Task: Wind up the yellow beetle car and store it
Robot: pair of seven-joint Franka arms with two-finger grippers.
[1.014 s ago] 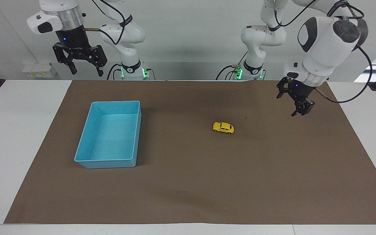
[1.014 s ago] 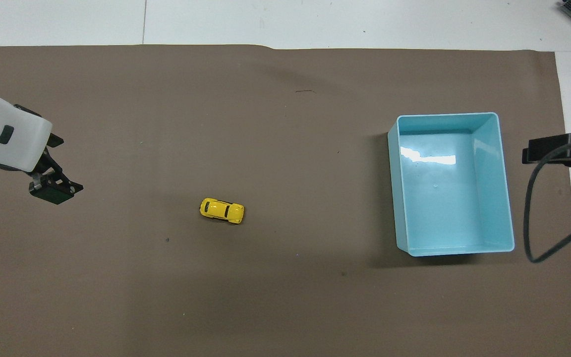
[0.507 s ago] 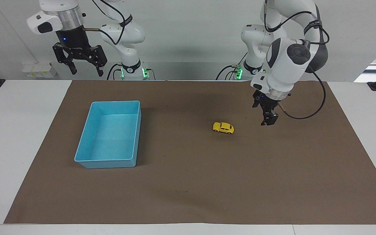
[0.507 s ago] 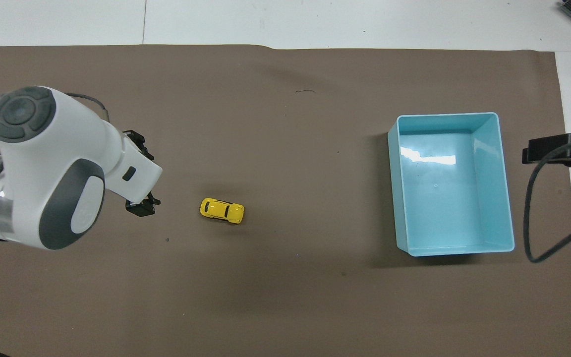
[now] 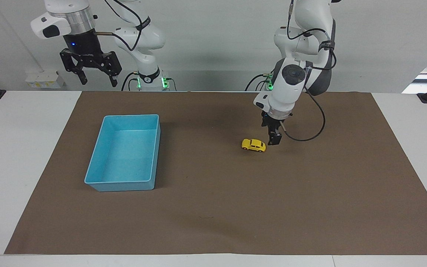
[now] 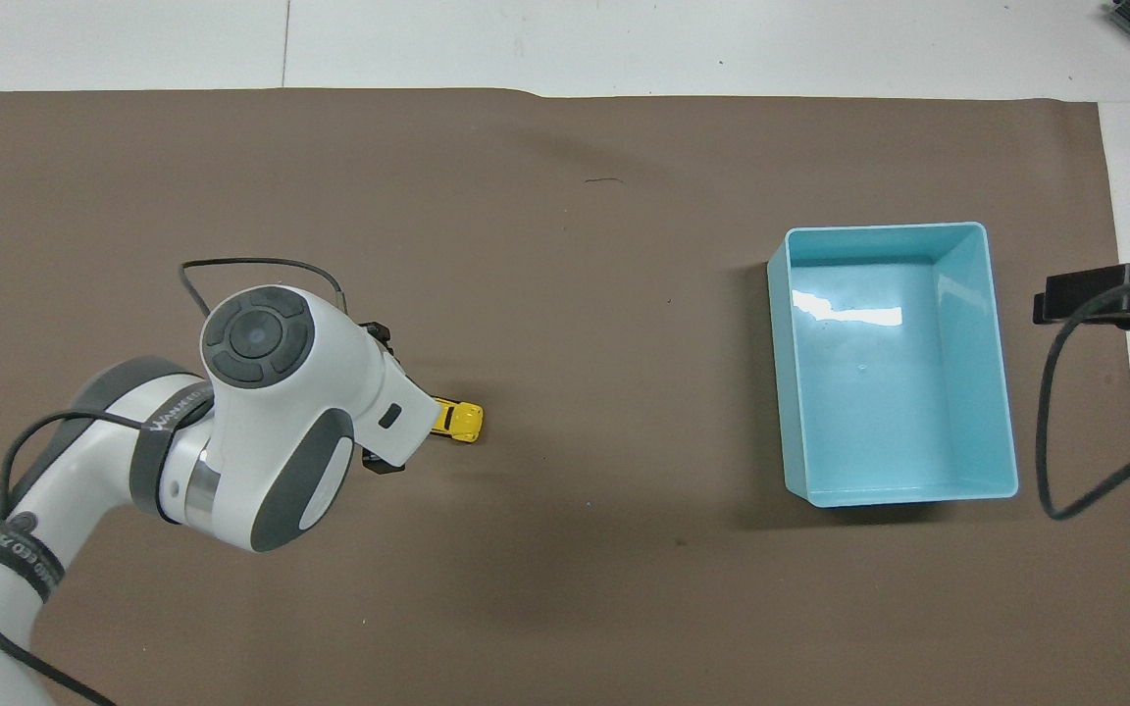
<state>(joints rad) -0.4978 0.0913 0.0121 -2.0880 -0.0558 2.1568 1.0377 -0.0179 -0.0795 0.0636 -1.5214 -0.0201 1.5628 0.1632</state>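
The yellow beetle car (image 5: 253, 145) stands on its wheels on the brown mat near the table's middle. In the overhead view only its end (image 6: 457, 420) toward the tray shows; my left arm's wrist covers the remainder. My left gripper (image 5: 274, 138) points down, low over the mat, close beside the car's end toward the left arm's end of the table, with a small gap showing. My right gripper (image 5: 98, 81) is open and empty, held high beside the tray at the right arm's end of the table, and waits. The light-blue tray (image 5: 124, 184) is empty.
The tray (image 6: 903, 495) sits on the mat toward the right arm's end of the table. The brown mat (image 5: 235, 207) covers most of the white table. A black cable (image 6: 1055, 431) loops beside the tray.
My left arm has swung in from its end of the table toward the car and lowered; its gripper now hangs just beside the car. Car, tray and right arm have not moved.
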